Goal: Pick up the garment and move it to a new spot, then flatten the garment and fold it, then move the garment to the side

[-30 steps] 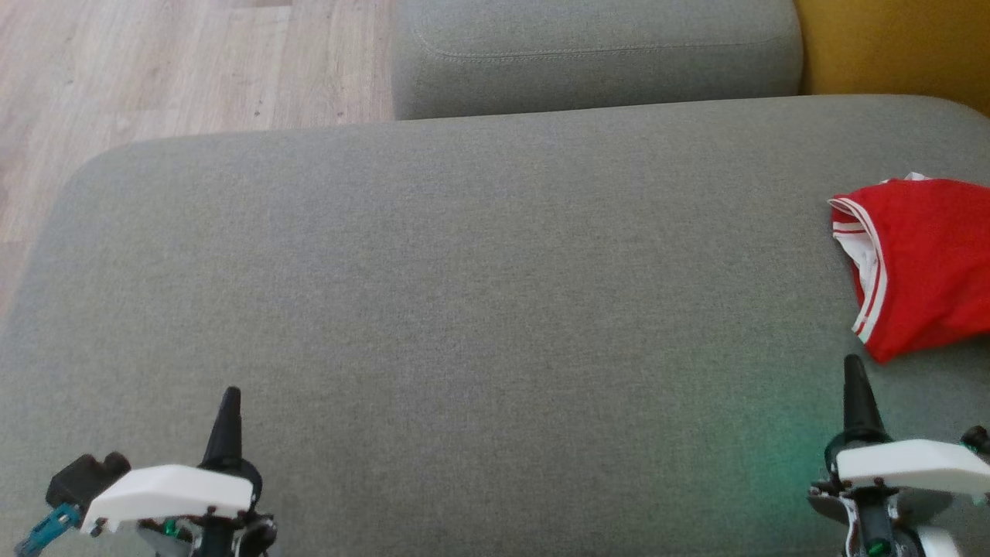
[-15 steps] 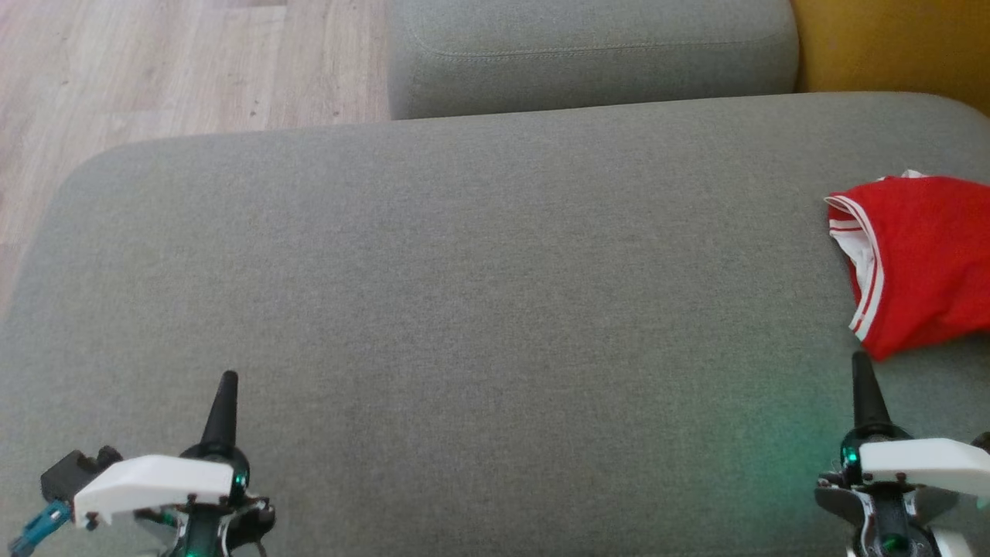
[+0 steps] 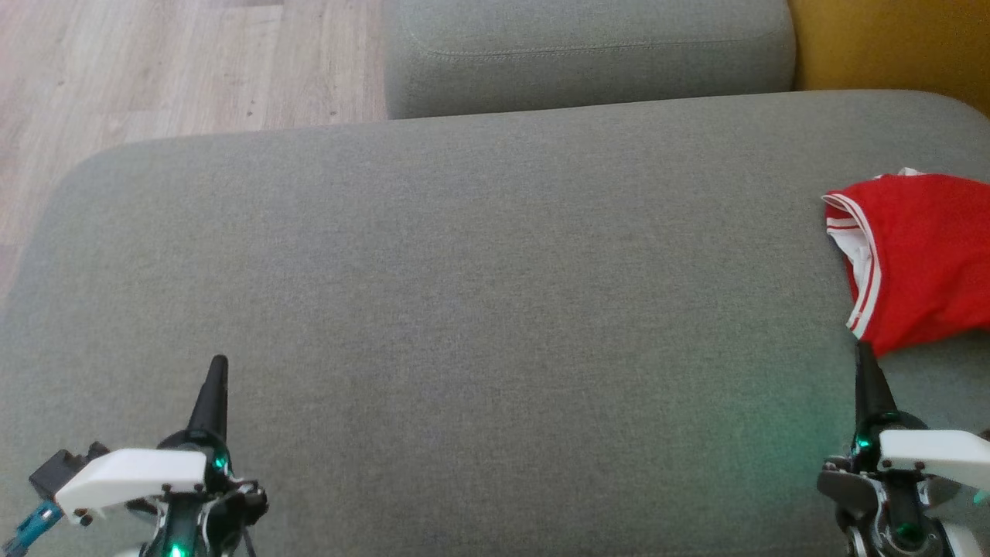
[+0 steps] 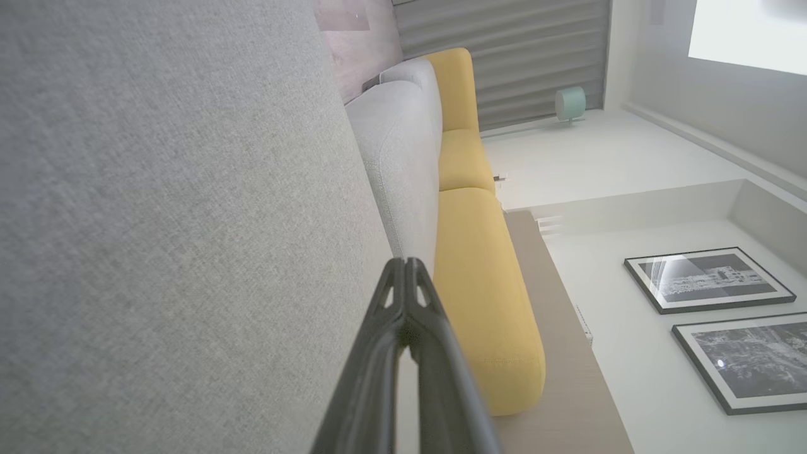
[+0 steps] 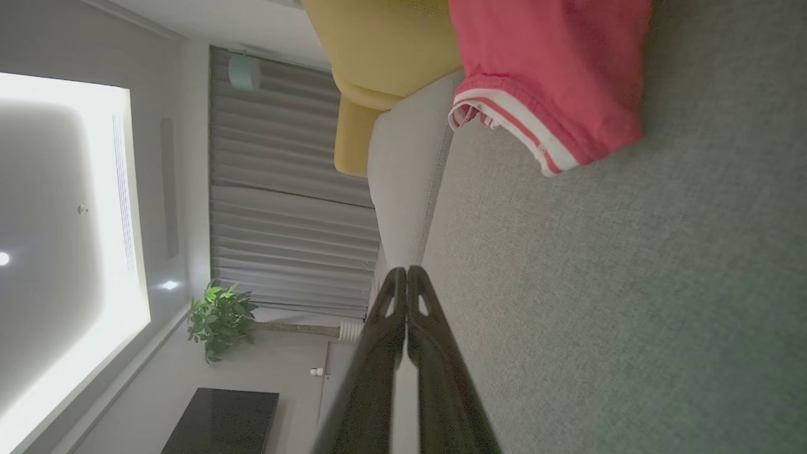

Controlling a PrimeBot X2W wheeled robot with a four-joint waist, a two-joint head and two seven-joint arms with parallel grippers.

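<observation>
The garment is red with white-striped hems, crumpled at the right edge of the grey sofa seat; part of it runs out of the head view. It also appears at the top of the right wrist view. My right gripper is shut and empty, its tip just below the garment's near corner, whether touching I cannot tell. In its own view the fingertips meet. My left gripper is shut and empty over bare cushion at the lower left, fingertips pressed together.
A grey backrest cushion lies beyond the seat, with a yellow cushion at the far right. Wooden floor shows past the seat's far left edge. The seat's rounded left corner drops off well beyond the left gripper.
Both grippers have crept forward, up the head view; the right tip has come close to the garment's near corner. The head view has shifted slightly. The garment has not moved.
</observation>
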